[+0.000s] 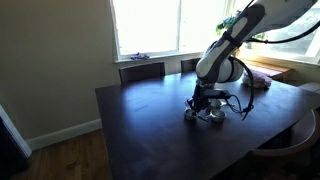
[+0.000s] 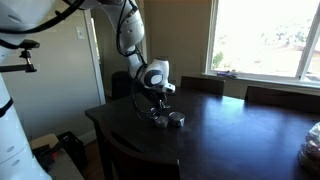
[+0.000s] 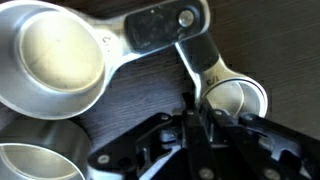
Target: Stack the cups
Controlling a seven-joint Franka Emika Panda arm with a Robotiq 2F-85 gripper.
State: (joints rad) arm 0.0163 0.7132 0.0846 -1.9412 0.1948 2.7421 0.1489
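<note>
- Pinched shut at left rim of small cup [image 3: 238, 100]: gripper [image 3: 196, 118]; actual hold unclear.
- Left of that, upright on dark table [image 1: 140, 120]: big cup [image 3: 55, 55], third cup [image 3: 25, 162].

I read cups [image 3: 60, 55] as shiny silver, with pale cream glare inside bowls. Dark grey patch on one handle. Table [image 3: 130, 95] near-black brown, faint straight wood grain. My gripper [image 3: 196, 112] matte black. In an exterior view: arm [image 1: 243, 27] white with darker joints, floor [image 1: 70, 155] reddish-brown boards, wall [image 1: 50, 60] beige, window sill [image 1: 147, 57] white.
</note>
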